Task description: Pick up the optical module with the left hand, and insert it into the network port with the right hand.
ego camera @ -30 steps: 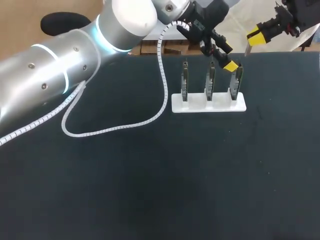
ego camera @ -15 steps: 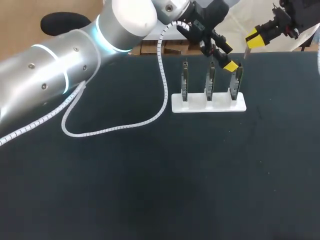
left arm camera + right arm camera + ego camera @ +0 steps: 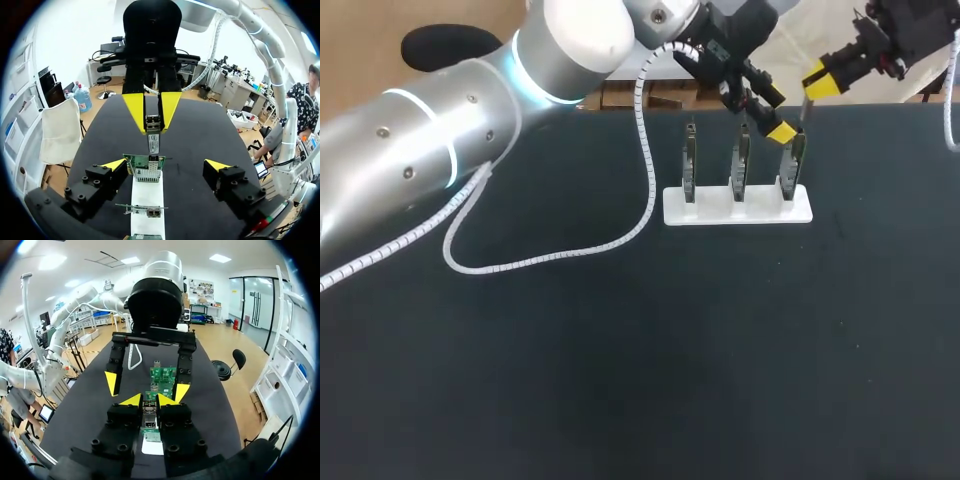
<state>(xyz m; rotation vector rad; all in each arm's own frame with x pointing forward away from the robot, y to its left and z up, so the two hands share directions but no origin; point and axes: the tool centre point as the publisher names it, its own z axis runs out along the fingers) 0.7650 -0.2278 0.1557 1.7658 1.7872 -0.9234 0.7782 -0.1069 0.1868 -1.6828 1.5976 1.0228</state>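
The optical module, a small silver block, is pinched between the yellow tips of my right gripper, which is shut on it just above the nearest circuit board. That board's network port faces up, right under the module. In the right wrist view the module sits between my right gripper's fingertips. My left gripper stands open and empty, its fingers to either side of that board. In the head view my left gripper is over the rightmost board and my right gripper is at the far edge.
A white holder carries three upright circuit boards in a row near the table's far edge. A white ribbed cable from my left arm lies looped on the black tabletop. My two grippers face each other closely over the holder.
My right gripper has moved a little to the left with the module, closer to the rightmost board. The left arm has stayed put.
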